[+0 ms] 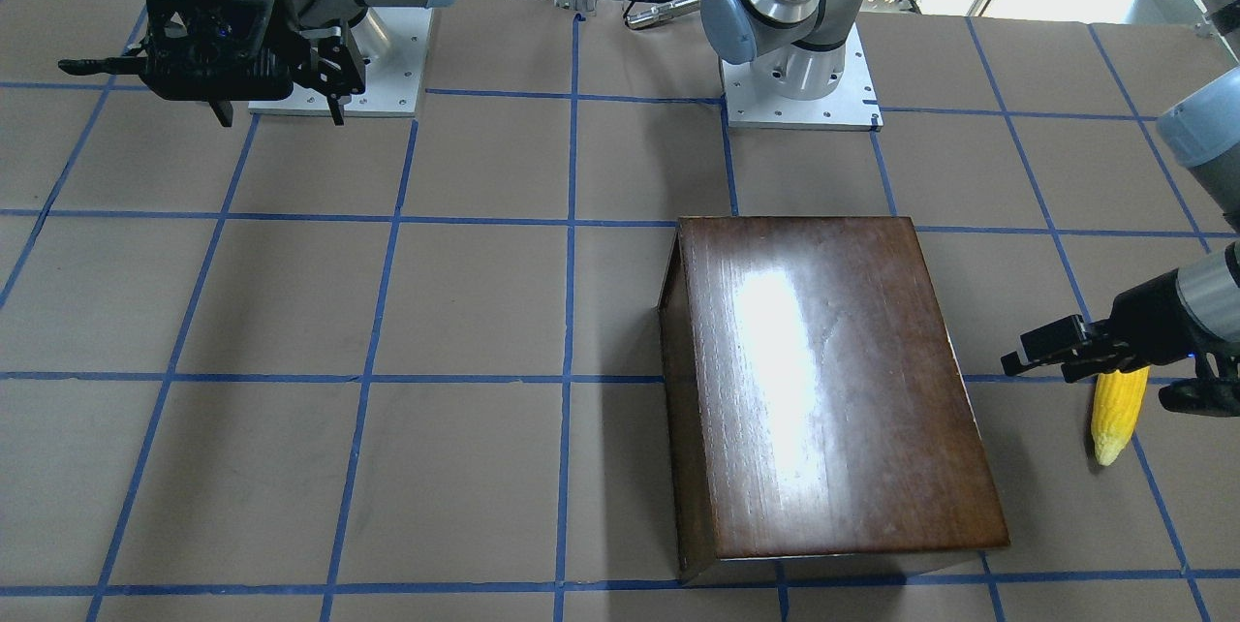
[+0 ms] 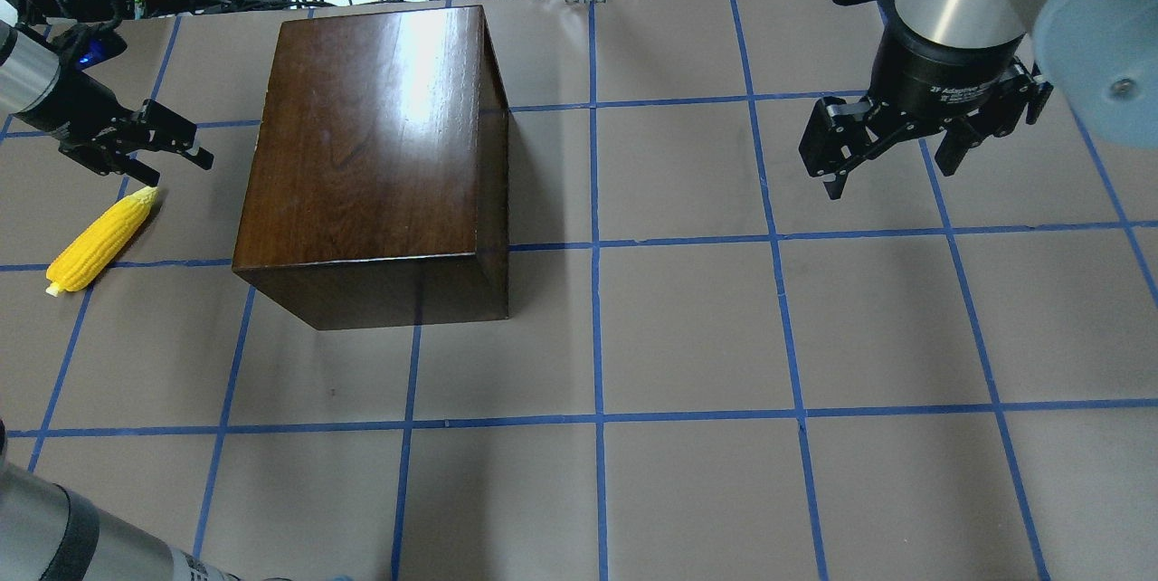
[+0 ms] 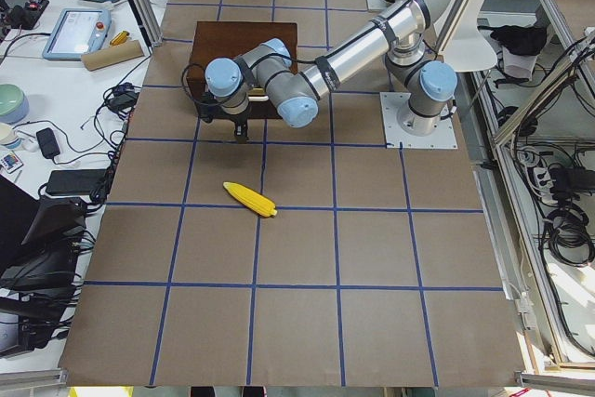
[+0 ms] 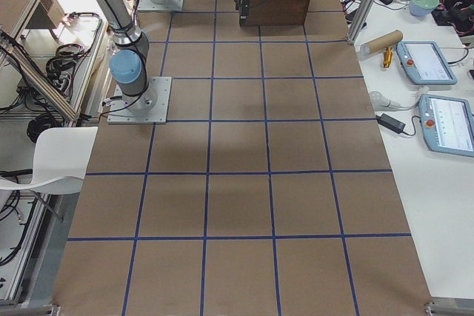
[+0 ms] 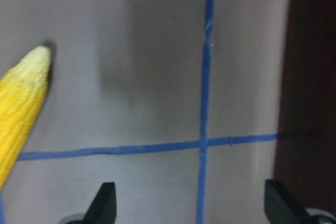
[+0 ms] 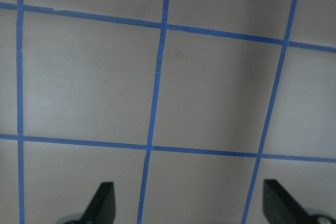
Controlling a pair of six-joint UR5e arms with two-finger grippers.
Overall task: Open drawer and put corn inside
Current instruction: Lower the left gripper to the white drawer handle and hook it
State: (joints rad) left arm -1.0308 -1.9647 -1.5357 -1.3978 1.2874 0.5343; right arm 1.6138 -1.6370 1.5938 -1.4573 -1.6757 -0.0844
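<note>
The brown box [image 2: 362, 156] sits shut on the worktop [image 2: 688, 319]. The left claw [image 2: 172, 166] (the nearer one) hangs wide and empty. The corn [image 2: 99, 242] lies just beside it, away from the box, pale tip closest, body slanting off.

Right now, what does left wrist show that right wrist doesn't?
Left wrist only: the corn, pale tip up, at the left edge, and the dark box along the right edge. Right wrist only: nothing extra, just table crossed by tape. Both: tape lines on the table, with the left gripper and right gripper open and empty.
</note>
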